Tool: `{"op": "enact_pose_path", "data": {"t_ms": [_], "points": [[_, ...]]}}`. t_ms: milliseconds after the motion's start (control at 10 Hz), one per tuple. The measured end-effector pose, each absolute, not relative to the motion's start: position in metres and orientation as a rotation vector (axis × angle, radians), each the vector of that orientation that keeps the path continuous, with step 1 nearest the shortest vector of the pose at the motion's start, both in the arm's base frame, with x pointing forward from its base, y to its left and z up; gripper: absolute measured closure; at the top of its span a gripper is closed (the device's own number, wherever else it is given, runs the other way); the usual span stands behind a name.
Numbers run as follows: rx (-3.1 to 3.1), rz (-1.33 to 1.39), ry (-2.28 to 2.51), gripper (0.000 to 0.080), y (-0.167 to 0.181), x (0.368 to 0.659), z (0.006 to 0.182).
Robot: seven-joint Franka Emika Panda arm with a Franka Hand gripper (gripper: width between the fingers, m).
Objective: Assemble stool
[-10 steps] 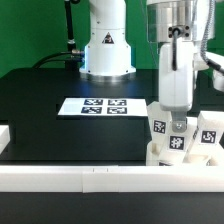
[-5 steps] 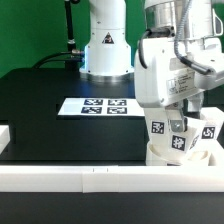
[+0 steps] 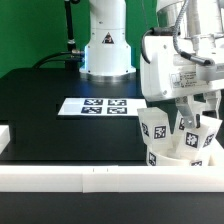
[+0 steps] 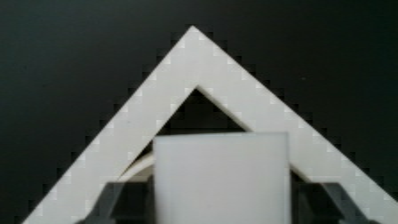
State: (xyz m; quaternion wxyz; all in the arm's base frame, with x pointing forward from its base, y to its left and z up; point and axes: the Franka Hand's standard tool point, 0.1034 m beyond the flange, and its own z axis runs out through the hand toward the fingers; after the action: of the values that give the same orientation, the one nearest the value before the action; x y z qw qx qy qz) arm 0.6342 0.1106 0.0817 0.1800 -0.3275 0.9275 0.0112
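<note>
The white stool (image 3: 176,152) is at the exterior view's right, by the front border bar, seat down and slightly tilted. Its three short legs stand up from the seat, each with a black-and-white tag (image 3: 157,129). My gripper (image 3: 191,118) comes down from above and is shut on the front right leg (image 3: 190,140). In the wrist view that leg (image 4: 222,170) is a white block filling the gap between my dark fingers (image 4: 121,196), with my gripper (image 4: 224,198) closed on its sides. The seat is mostly hidden in the wrist view.
Long white border bars (image 3: 80,178) run along the front of the black table and meet in a corner under the gripper (image 4: 192,60). The marker board (image 3: 100,106) lies mid-table. The robot base (image 3: 105,50) stands at the back.
The wrist has turned and swung to the exterior view's right. The stool has shifted right with it and now looks tilted.
</note>
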Motion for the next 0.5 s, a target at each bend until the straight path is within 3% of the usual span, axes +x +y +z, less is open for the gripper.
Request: {"op": "enact_pose_path", "data": {"t_ms": [200, 300, 400, 500], "points": [[-0.876, 0.053, 2.624, 0.0465, 0.111, 0.634, 0.083], [-0.923, 0.043, 2.599, 0.0357, 0.110, 0.636, 0.088], [-0.947, 0.041, 2.576, 0.0357, 0.109, 0.638, 0.097], [-0.946, 0.048, 2.555, 0.0209, 0.108, 0.640, 0.113]]}}
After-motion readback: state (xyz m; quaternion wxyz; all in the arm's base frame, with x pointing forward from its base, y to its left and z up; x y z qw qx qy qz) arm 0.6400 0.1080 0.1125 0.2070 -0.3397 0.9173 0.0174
